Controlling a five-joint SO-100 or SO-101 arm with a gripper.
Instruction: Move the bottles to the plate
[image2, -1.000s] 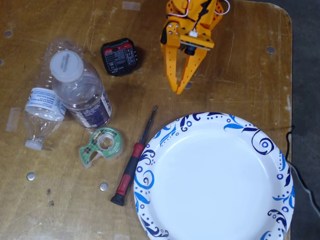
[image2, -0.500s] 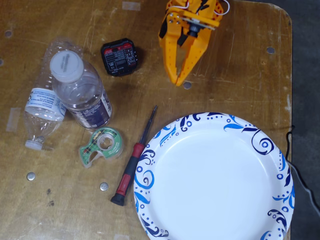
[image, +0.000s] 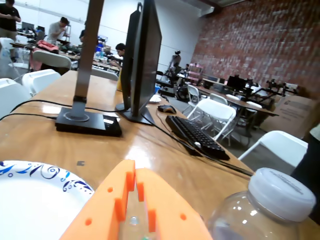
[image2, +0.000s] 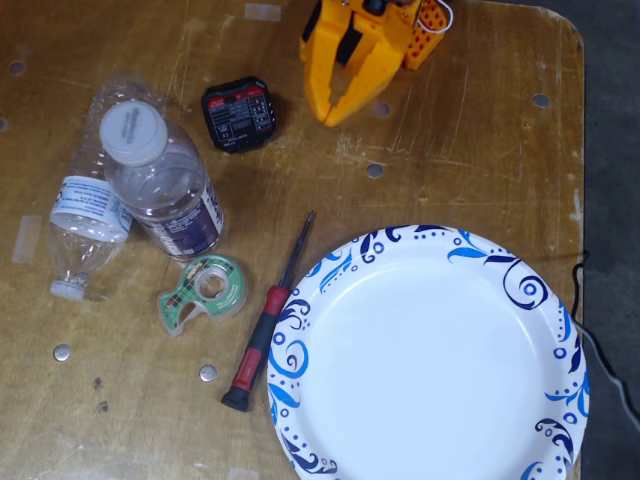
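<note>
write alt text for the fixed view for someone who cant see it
Two clear bottles sit at the left of a wooden table, an empty blue-patterned plate at lower right. The orange gripper is at the top, holding nothing; a tape dispenser and screwdriver lie between.

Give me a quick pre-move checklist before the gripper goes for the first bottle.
1. Gripper empty: ok, fingers nearly together, nothing between them.
2. Wider bottle reachable: ok, upright, cap on.
3. Slimmer bottle separate: not ok, lies on its side against the wider one.
4. Plate free: ok, nothing on it.
5. Path to plate: not ok, screwdriver and tape dispenser lie between.
6. Jaws wide enough for the bottle: not ok.
</note>
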